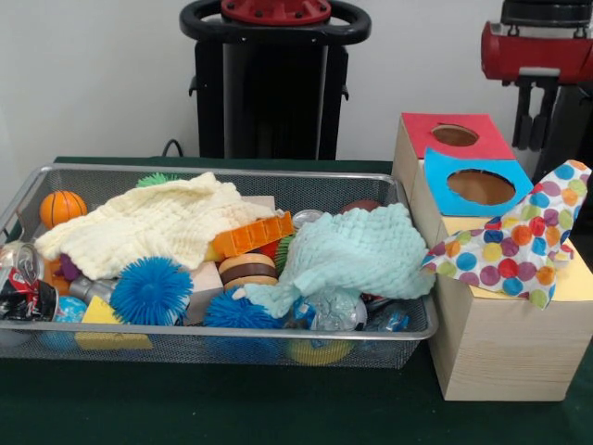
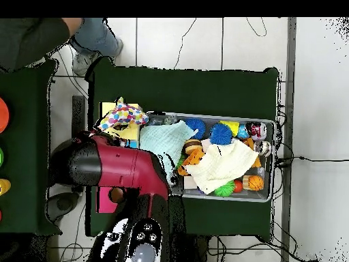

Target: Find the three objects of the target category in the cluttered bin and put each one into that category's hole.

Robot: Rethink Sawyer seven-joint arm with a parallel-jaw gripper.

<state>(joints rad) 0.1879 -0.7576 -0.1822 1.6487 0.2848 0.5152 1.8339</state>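
Note:
One white polka-dot cloth (image 1: 505, 250) lies crumpled over the yellow top face of the near wooden box (image 1: 574, 278), with one corner sticking up. It covers only part of the hole. In the overhead view the cloth (image 2: 123, 117) is spread over the same box (image 2: 106, 109). My gripper (image 1: 536, 139) hangs above and behind the boxes, open and empty, clear of the cloth. The wire mesh bin (image 1: 222, 170) is full of clutter. No other polka-dot cloth shows in it.
A pale yellow knitted cloth (image 1: 157, 227) and a mint-green one (image 1: 357, 255) cover much of the bin, among spiky blue balls and toys. The blue-faced cutout (image 1: 480, 187) and red-faced cutout (image 1: 454, 135) lie behind the yellow box. A person (image 2: 41, 37) stands at the overhead view's top left.

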